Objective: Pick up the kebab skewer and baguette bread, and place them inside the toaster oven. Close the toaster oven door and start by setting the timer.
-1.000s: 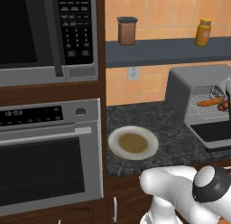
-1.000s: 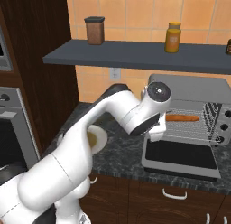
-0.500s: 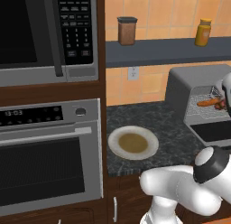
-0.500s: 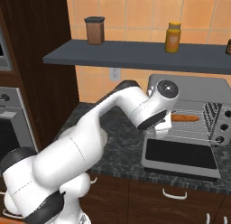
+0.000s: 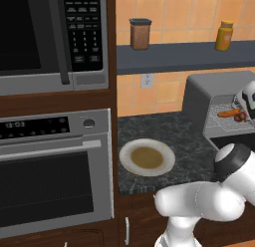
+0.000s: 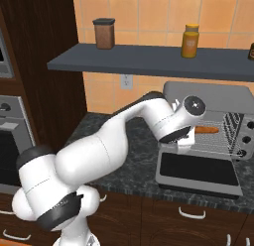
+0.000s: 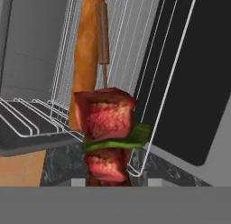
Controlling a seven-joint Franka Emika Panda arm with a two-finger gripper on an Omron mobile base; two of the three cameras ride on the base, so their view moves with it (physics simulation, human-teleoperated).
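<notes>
1. hand view puts the kebab skewer [image 7: 108,128] right in front of the camera, its red meat chunks and a green slice running down toward the fingers; the tips themselves are hidden behind the lowest chunk, so the skewer looks clamped at its near end between fingers standing only partly open, though the contact itself cannot be seen.
2. left base view shows the skewer's dark red chunks [image 5: 240,116] at the mouth of the toaster oven [image 5: 211,91], just beside the baguette bread [image 5: 228,113], which already lies on the wire rack [image 5: 219,122].
3. risk one: the skewer hangs over the rack's front edge. letting go here could tip it off the wire lip onto the open toaster oven door [image 6: 198,169] or the bench [image 6: 124,160], because most of its weight sits in the near chunks.
4. risk two: the baguette bread [image 7: 88,47] lies close alongside the stick's far end. pushing further in could nudge the bread deeper or skew it, or leave the skewer resting on top of it and free to roll.
5. risk three: the chunks could catch on the rack wires [image 7: 149,105] during the approach and slide along the stick, or twist it in a light grip.
6. risk four: right base view shows the wrist close to the oven opening [image 6: 218,133]; backing out carelessly could knock the rack or the lowered door.
7. the door is open and no timer has been set.
</notes>
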